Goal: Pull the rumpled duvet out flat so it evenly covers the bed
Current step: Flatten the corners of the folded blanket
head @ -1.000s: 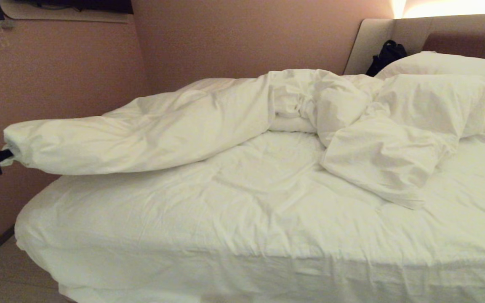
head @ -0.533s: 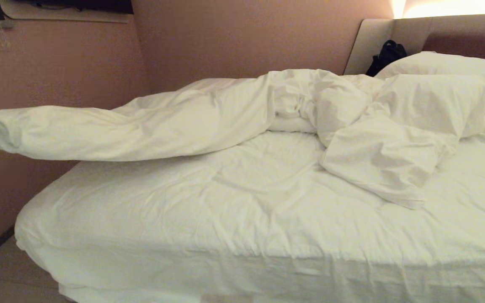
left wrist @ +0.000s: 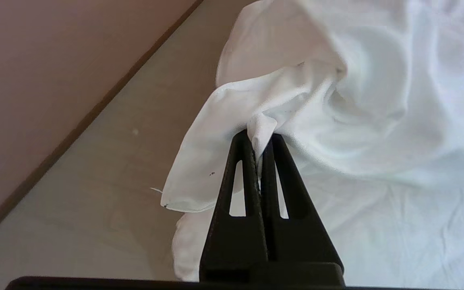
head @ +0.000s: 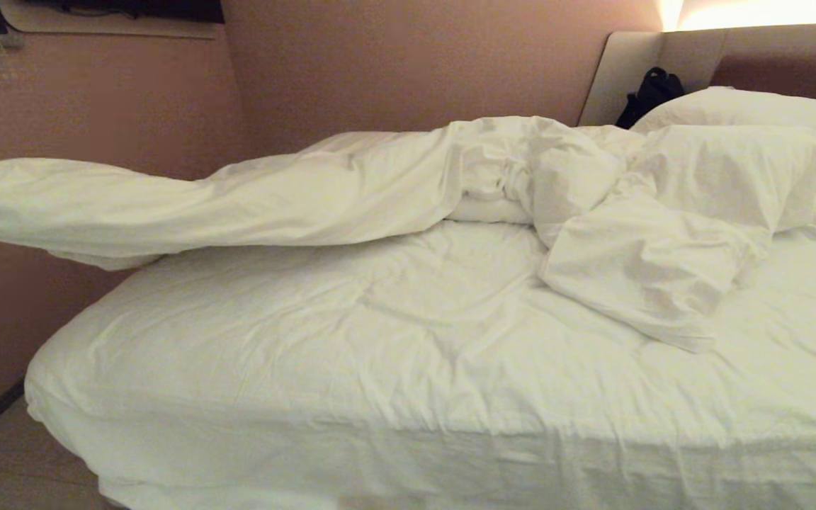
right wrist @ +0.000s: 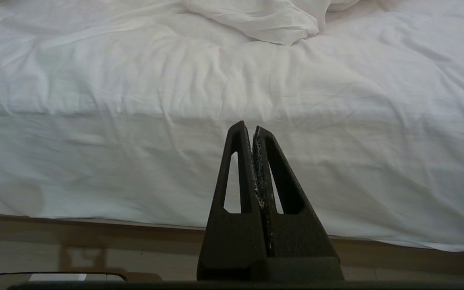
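Observation:
The white duvet [head: 295, 198] lies bunched along the far side of the bed [head: 408, 368], with one long fold stretched in the air past the bed's left edge. My left gripper [left wrist: 258, 139] is shut on a pinch of that duvet [left wrist: 328, 104] near its corner, out over the floor; it is outside the head view. My right gripper [right wrist: 252, 129] hangs shut and holds nothing, low in front of the bed's near side [right wrist: 135, 161].
Pillows [head: 734, 106] are stacked at the headboard [head: 790, 71] on the right, with a black bag [head: 652, 92] beside them. A pink wall [head: 96, 113] runs close along the bed's left side, with a narrow strip of floor [left wrist: 107, 169] between.
The held end of the duvet has travelled left and up, stretching the fold longer and thinner. My left gripper has gone out of the head view's left edge.

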You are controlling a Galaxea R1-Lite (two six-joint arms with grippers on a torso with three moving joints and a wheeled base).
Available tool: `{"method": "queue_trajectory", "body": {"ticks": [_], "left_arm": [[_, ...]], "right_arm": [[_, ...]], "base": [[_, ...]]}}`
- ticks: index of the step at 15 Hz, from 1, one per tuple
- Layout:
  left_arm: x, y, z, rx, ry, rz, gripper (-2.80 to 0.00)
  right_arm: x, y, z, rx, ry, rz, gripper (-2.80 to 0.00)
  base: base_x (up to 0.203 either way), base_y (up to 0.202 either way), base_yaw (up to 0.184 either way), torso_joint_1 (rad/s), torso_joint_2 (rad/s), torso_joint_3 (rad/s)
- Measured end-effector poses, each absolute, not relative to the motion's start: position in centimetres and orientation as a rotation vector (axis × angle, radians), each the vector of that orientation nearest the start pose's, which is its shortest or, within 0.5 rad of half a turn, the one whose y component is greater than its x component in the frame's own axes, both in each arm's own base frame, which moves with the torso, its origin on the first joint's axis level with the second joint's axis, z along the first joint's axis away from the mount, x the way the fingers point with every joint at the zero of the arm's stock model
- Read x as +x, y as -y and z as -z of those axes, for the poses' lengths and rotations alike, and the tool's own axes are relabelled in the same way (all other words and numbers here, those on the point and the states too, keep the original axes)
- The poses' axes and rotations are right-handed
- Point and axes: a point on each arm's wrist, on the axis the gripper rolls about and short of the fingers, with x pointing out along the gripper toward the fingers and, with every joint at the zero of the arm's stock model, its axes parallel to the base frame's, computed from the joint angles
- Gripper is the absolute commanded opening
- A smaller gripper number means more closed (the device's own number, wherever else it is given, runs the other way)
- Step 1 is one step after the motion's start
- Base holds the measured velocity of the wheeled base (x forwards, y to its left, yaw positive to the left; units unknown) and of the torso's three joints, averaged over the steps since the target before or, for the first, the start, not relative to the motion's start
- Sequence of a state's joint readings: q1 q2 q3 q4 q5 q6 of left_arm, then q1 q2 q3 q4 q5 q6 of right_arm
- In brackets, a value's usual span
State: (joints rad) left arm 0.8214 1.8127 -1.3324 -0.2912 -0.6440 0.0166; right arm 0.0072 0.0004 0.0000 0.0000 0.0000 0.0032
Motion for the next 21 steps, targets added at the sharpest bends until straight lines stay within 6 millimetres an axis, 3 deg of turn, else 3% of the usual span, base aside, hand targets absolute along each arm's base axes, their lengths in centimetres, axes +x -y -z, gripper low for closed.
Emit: {"method": "queue_trajectory", "body": {"ticks": [5, 21], "left_arm": [[24.4, -26.3, -26.7, -0.132, -0.156, -0.210, -2.80], [20.9, -26.9, -29.6, -0.173, -0.085, -0.245, -2.80]], "right_arm": [[-2.3, 0.0, -7.5, 0.003, 0.000, -0.007, -2.80], [-2.3, 0.0, -7.5, 0.003, 0.000, -0.007, -2.80]], "base": [[0.000, 0.000, 0.000, 0.000, 0.00, 0.000], [0.000, 0.000, 0.000, 0.000, 0.00, 0.000]]}}
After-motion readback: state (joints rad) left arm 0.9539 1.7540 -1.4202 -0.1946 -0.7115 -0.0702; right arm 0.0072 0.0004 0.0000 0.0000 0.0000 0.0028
